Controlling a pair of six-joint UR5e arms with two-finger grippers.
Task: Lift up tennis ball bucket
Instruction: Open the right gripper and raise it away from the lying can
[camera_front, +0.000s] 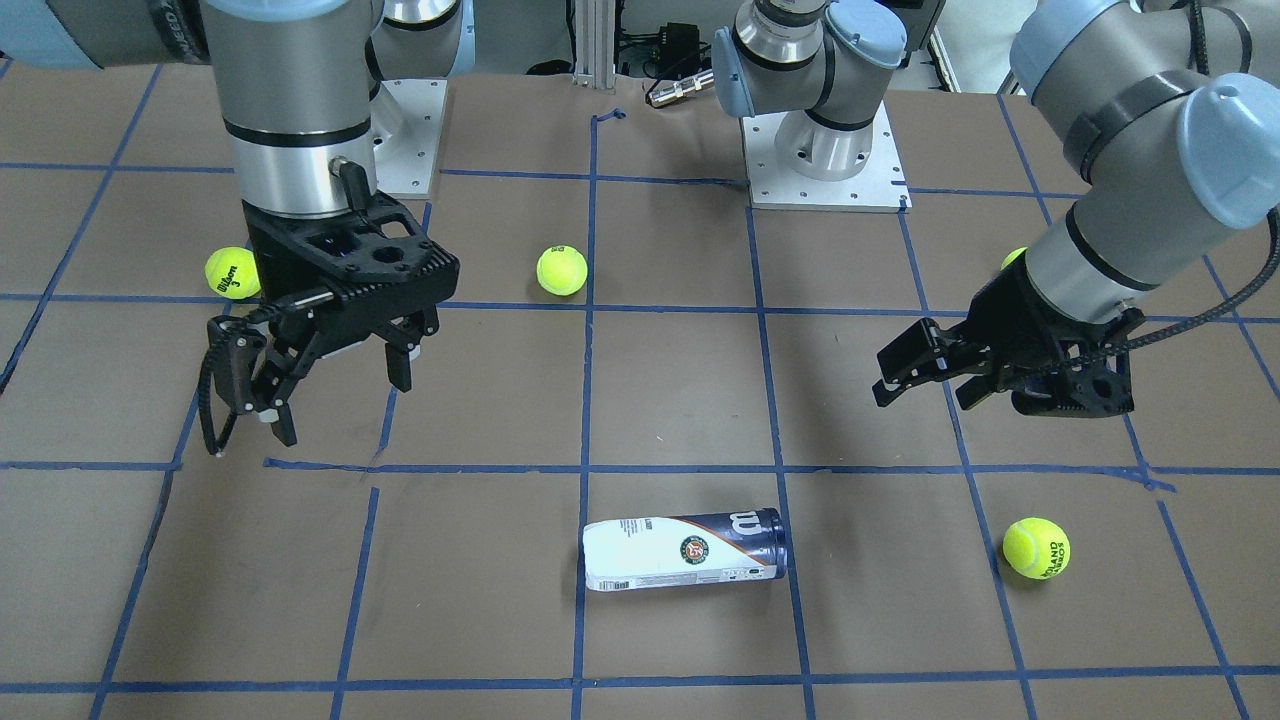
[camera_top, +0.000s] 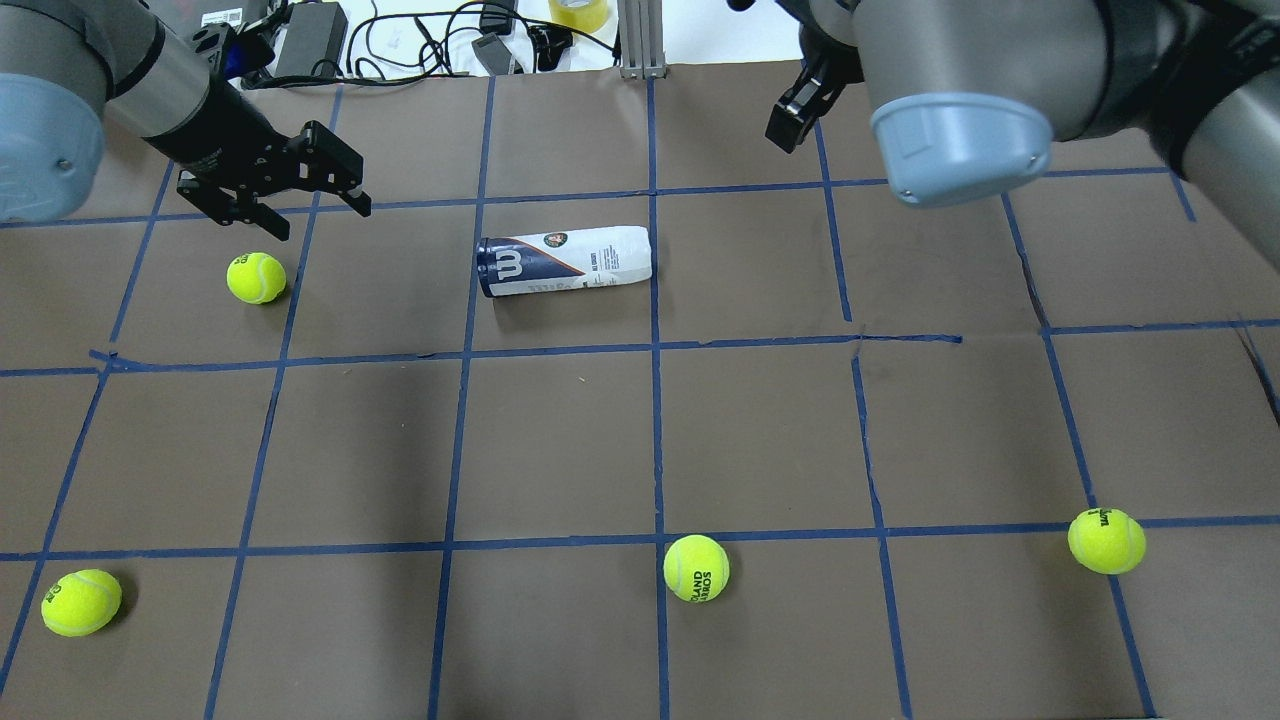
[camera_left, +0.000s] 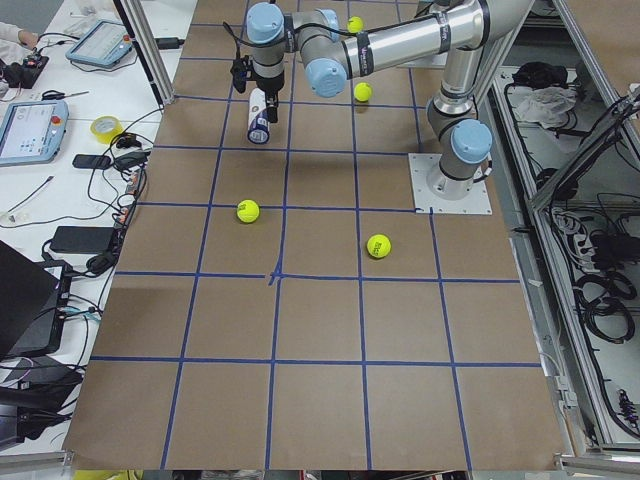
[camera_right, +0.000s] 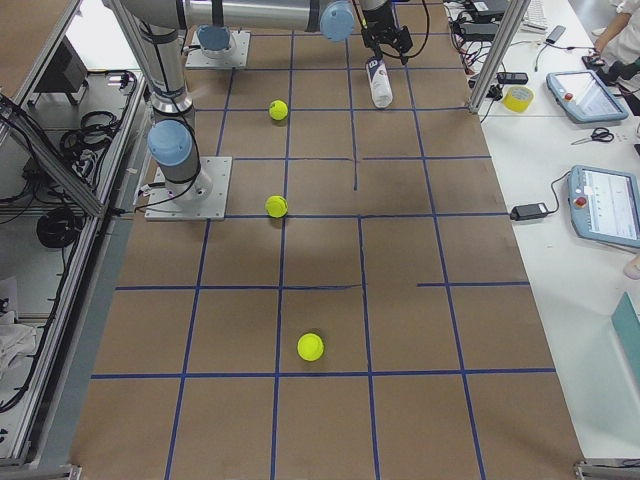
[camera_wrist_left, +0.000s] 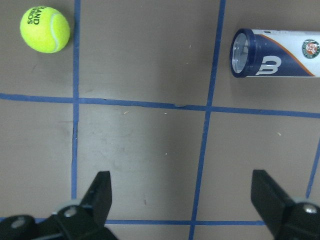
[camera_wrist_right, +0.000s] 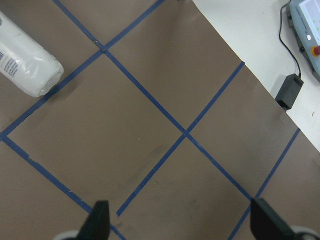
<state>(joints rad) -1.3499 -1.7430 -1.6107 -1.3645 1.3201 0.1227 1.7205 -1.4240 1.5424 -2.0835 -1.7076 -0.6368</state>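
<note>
The tennis ball bucket (camera_front: 685, 552) lies on its side on the brown table, navy end toward my left arm. It also shows in the overhead view (camera_top: 565, 260), the left wrist view (camera_wrist_left: 275, 59) and the right wrist view (camera_wrist_right: 25, 65). My left gripper (camera_front: 922, 395) is open and empty. It hovers off the bucket's navy end in the overhead view (camera_top: 318, 215), and its fingers (camera_wrist_left: 102, 195) are spread wide. My right gripper (camera_front: 340, 405) is open and empty above the table, off the bucket's white end. The big arm mostly hides it in the overhead view (camera_top: 790, 125).
Loose tennis balls lie around: one near my left gripper (camera_top: 256, 277), one in the middle near the robot (camera_top: 696, 568), one at the near right (camera_top: 1106, 540) and one at the near left (camera_top: 80, 602). Cables and devices (camera_top: 310, 35) sit beyond the far table edge.
</note>
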